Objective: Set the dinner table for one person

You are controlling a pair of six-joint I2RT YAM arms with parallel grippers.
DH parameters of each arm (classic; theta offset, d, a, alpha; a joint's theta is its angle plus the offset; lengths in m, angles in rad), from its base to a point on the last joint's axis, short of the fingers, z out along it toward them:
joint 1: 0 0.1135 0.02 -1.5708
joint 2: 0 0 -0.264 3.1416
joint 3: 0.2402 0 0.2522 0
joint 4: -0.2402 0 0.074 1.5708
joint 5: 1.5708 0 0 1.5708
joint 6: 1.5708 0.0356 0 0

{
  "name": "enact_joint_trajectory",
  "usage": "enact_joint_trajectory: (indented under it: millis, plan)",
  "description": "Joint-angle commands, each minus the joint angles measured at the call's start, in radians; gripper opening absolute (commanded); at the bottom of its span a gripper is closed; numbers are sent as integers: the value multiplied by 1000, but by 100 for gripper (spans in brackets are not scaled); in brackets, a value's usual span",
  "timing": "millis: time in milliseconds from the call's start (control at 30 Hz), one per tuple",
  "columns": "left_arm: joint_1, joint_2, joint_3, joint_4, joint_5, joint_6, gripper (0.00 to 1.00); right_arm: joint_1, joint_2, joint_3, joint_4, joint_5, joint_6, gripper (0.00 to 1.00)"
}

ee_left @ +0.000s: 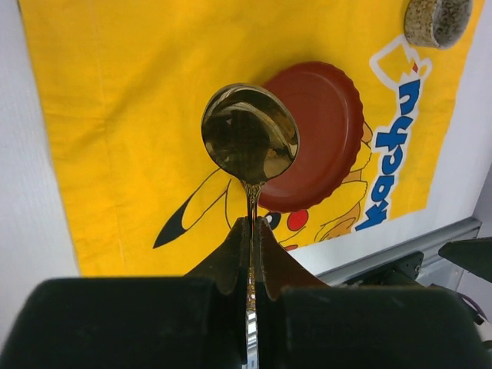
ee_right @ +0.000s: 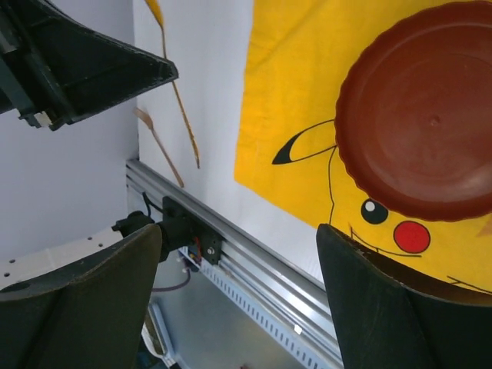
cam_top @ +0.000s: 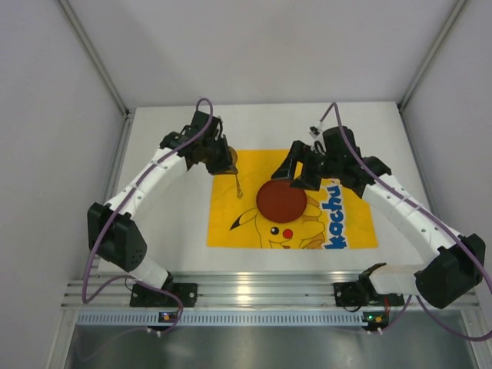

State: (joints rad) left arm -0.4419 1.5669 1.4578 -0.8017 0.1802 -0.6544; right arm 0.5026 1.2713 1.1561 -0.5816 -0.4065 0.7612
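The surface [cam_top: 173, 223] is a large, plain white rectangle, flat and level, seen from above. A silver aluminium rail [cam_top: 261, 286] with lengthwise grooves runs along its whole near edge. Its left, right and far edges meet pale upright walls. A yellow printed mat [cam_top: 231, 223] lies flat on the middle of the surface, somewhat closer to the near edge than to the far one, with bare white on all sides. A round reddish-brown plate [cam_top: 280, 201] rests on the mat.

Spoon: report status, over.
Left gripper shut on spoon, above yellow mat. Right gripper open, near plate. Plate on mat on dinner table. No obstruction seen under spoon.
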Motion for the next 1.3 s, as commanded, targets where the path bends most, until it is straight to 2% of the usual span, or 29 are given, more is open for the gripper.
enact_joint_trajectory:
  millis: [0, 400, 500, 533, 567, 600, 633, 667, 700, 733, 867, 900, 933, 1033, 1067, 1167, 1267]
  plan:
    - [-20, 5, 61, 35, 59, -39, 0, 36, 16, -7, 147, -46, 53, 81]
    - [-61, 45, 118, 88, 143, -103, 0, 171, 229, 105, 200, 6, 14, 58]
    - [-66, 42, 116, 93, 150, -108, 0, 182, 278, 154, 195, 11, 0, 49]
    - [-67, 41, 115, 91, 147, -109, 0, 185, 287, 174, 189, 17, -3, 44]
    - [-67, 35, 113, 90, 142, -106, 0, 189, 312, 191, 181, 26, -10, 34]
    - [-67, 35, 113, 90, 142, -106, 0, 189, 312, 191, 181, 26, -10, 34]
    - [-67, 32, 105, 87, 142, -106, 0, 189, 313, 194, 181, 31, -11, 28]
    - [-66, 30, 104, 84, 137, -103, 0, 189, 310, 197, 180, 37, -11, 12]
    - [-67, 27, 99, 84, 133, -100, 0, 189, 309, 197, 175, 43, -14, 4]
    - [-67, 25, 92, 81, 127, -99, 0, 189, 303, 195, 172, 49, -17, 0]
    - [-67, 21, 78, 61, 97, -80, 2, 189, 248, 169, 167, 90, -28, 0]
    - [-67, 21, 78, 52, 96, -73, 11, 188, 237, 163, 160, 97, -31, 0]
    - [-67, 22, 78, 49, 93, -71, 35, 186, 226, 154, 154, 103, -39, 0]
    - [-66, 10, 81, 41, 76, -56, 77, 157, 171, 88, 111, 126, -43, 0]
    - [-64, 4, 82, 36, 61, -45, 87, 134, 122, 33, 100, 139, -43, 0]
    - [-29, -16, 79, -13, 7, 5, 92, 84, 9, -73, 49, 172, -57, 0]
    - [52, -56, 33, -36, 2, 62, 96, 22, -71, -142, -35, 195, -95, 0]
